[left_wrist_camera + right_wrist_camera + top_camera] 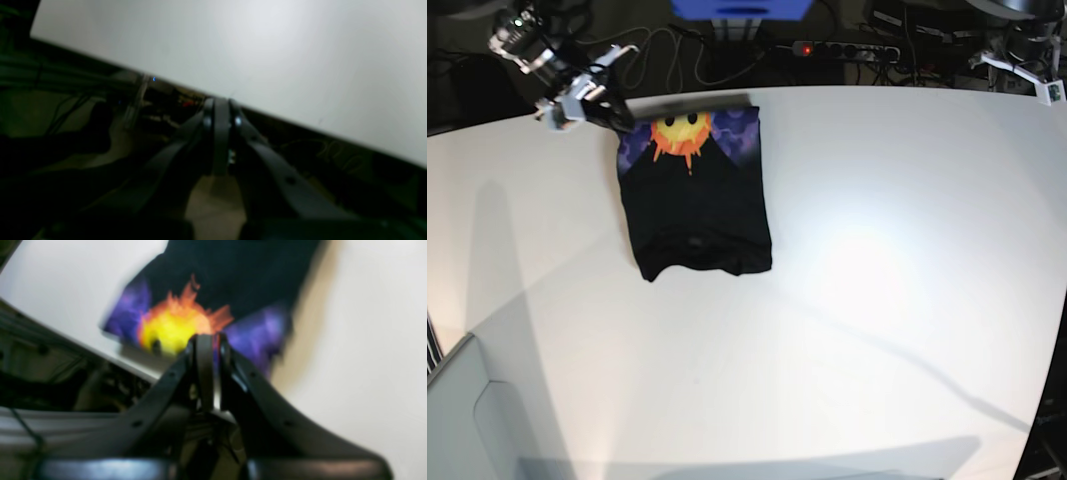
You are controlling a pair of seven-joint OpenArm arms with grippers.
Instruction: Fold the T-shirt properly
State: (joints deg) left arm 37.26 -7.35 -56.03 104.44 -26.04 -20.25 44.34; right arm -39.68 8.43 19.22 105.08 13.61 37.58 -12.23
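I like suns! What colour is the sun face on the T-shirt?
Yellow with orange rays on the T-shirt, clearest in the base view.

- The T-shirt [695, 200] lay folded on the white tabletop [877, 300], sun print toward the far edge.
- The right hand [617, 112] hung just beside the shirt's far-left corner.
- The left hand [1037, 82] sat well apart at the far-right corner.

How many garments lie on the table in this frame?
1: the black cloth T-shirt with a sun-face print lies folded near the white table's far edge, beside the right pincer. None appears hidden.
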